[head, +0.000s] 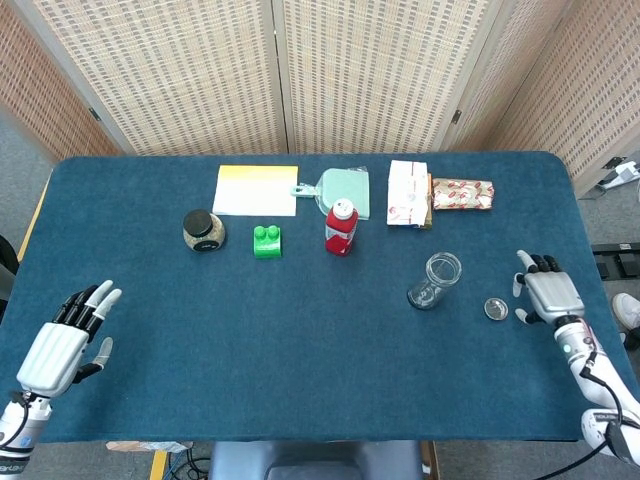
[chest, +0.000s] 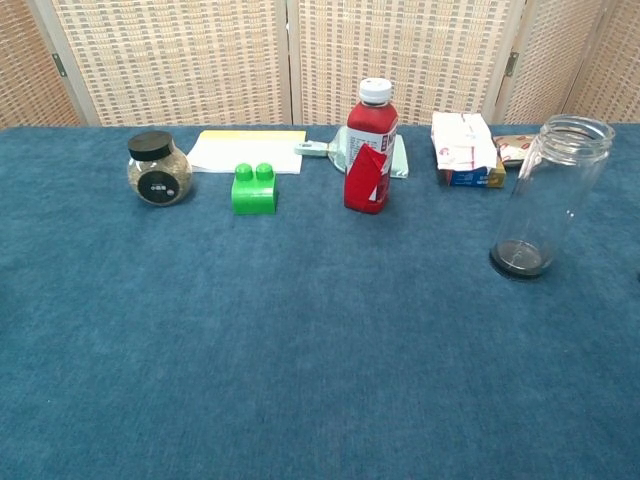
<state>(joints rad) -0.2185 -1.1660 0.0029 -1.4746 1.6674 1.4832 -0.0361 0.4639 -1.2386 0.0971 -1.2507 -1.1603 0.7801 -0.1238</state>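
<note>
My right hand (head: 550, 293), fingers spread and holding nothing, sits just beside the loose lid (head: 496, 309), not yet grasped, with the open jar (head: 434, 281) beyond it.

Both hands — left hand (head: 58, 345), right hand (head: 550, 293) — have silver-grey backs, black-and-white fingers (head: 88, 301) and white wrists with cabling.
</note>
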